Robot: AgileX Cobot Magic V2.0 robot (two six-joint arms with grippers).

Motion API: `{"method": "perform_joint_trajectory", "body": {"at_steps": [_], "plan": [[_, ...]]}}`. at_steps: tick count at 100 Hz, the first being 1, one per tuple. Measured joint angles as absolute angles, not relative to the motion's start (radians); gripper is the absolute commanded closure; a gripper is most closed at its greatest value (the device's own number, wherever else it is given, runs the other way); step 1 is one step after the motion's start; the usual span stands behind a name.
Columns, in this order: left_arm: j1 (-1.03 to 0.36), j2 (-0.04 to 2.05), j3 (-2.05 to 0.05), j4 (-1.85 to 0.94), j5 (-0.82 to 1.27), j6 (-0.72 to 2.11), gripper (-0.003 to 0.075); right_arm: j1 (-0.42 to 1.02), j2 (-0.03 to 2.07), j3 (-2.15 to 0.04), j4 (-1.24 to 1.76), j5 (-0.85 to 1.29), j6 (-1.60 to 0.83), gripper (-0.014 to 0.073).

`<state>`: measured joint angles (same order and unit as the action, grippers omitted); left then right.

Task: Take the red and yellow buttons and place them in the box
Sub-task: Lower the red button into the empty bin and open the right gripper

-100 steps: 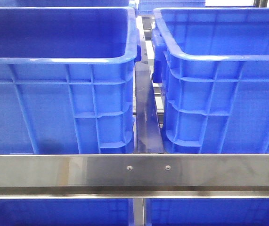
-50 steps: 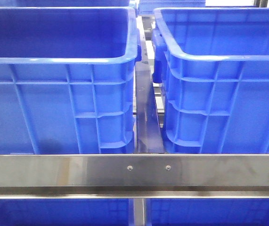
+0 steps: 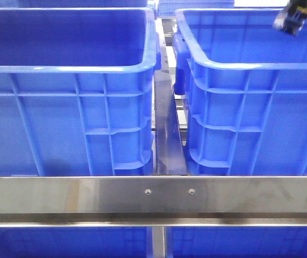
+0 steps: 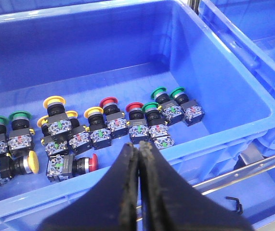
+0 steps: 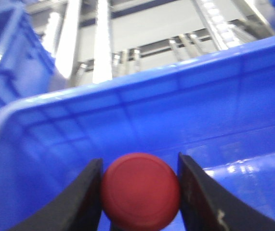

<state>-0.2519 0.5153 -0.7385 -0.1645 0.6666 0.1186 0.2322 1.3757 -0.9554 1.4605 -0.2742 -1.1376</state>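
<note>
My right gripper is shut on a dark red button and holds it over a blue box, facing its inner wall. In the front view the right gripper shows at the top right, above the right box's rim. My left gripper is shut and empty, over the near rim of another blue crate. That crate holds several push buttons: red ones, yellow ones and green ones.
A second large blue crate stands at the left of the front view, with a dark gap between the two. A steel rail crosses in front, with more blue crates below it.
My right gripper has come into the front view at the top right, over the right box. Nothing else has moved.
</note>
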Motion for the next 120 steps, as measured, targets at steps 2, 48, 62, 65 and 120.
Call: {"method": "perform_joint_trajectory", "body": {"at_steps": [2, 48, 62, 65, 120], "plan": [[-0.252, 0.515, -0.738, -0.165, 0.667, 0.119, 0.0739, 0.232, 1.391, -0.962, 1.448, -0.277, -1.137, 0.0419], [-0.252, 0.515, -0.738, -0.165, 0.666, 0.119, 0.0739, 0.233, 1.745, -1.145, 1.368, -0.374, -1.140, 0.0419], [-0.252, 0.515, -0.738, -0.165, 0.661, 0.119, 0.0739, 0.233, 1.818, -1.202, 1.368, -0.376, -1.140, 0.0419], [-0.252, 0.515, -0.738, -0.165, 0.661, 0.119, 0.0739, 0.233, 1.832, -1.211, 1.368, -0.375, -1.140, 0.0419], [-0.252, 0.515, -0.738, -0.165, 0.635, 0.119, 0.0739, 0.233, 1.955, -1.296, 1.331, -0.424, -1.140, 0.0419]]}}
